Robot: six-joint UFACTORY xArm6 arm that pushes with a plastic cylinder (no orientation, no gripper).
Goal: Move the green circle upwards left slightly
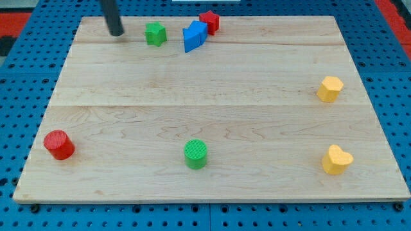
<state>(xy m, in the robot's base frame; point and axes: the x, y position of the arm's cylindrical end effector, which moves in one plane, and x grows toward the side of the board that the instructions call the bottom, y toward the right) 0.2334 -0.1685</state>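
Tip (116,33) far from green circle (196,154).

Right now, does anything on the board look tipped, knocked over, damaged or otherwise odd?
Nothing stands out. All blocks sit flat on the board, none damaged or overhanging. The blue block sits right against the red star near the view's top. My tip is far from the green circle.

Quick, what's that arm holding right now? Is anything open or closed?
No jaws here: just a rod. My tip holds nothing, moving at the view's top left, beside the green star, far from the green circle.
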